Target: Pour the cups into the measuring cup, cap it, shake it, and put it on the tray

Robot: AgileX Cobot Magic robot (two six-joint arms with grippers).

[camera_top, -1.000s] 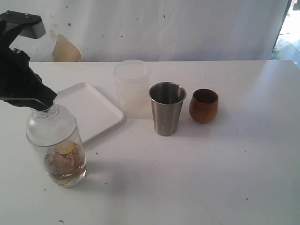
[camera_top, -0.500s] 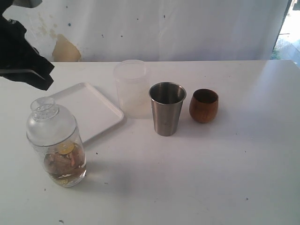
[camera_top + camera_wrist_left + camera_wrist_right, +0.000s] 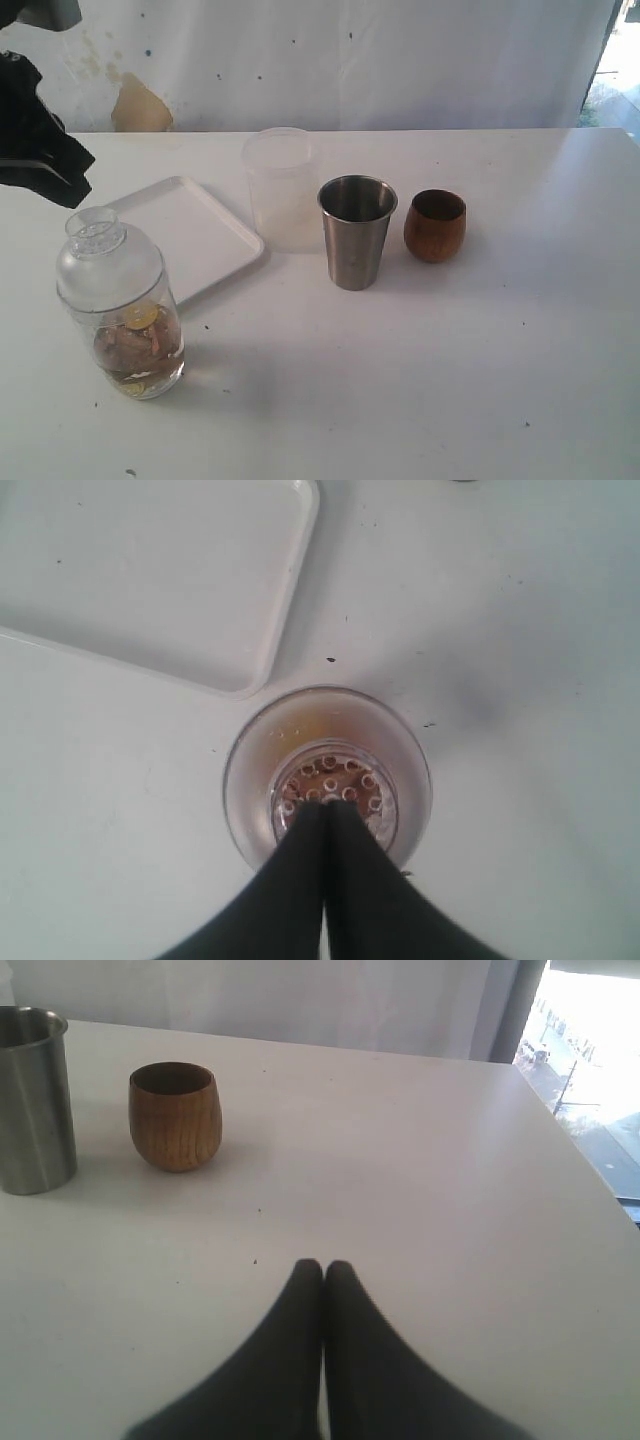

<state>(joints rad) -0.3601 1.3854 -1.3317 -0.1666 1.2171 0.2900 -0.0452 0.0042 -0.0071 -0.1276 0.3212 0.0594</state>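
Trouble here would begin with the left gripper [image 3: 325, 812]. Its jaws are pressed together on nothing, with the tips lined up over the perforated cap [image 3: 330, 780] of the measuring cup [image 3: 120, 310]. The exterior view shows the black arm raised clear of the cup at the upper left of the frame. The clear cup holds brownish pieces and a yellow bit near its base. It stands on the table [image 3: 450, 350] at the lower left, just beside the near corner of the white tray [image 3: 190, 225] and not on it, so the final placement looks undone. A regrasp on the narrow cap could pull the cap off alone or tip the rounded body. Coming down with the jaws too narrow could shove the cup against the tray's rim and spill it. The right gripper [image 3: 323, 1268], likewise closed and empty, hovers well away from the wooden cup [image 3: 175, 1115] and the steel tumbler [image 3: 33, 1100], though a careless sweep could topple either.
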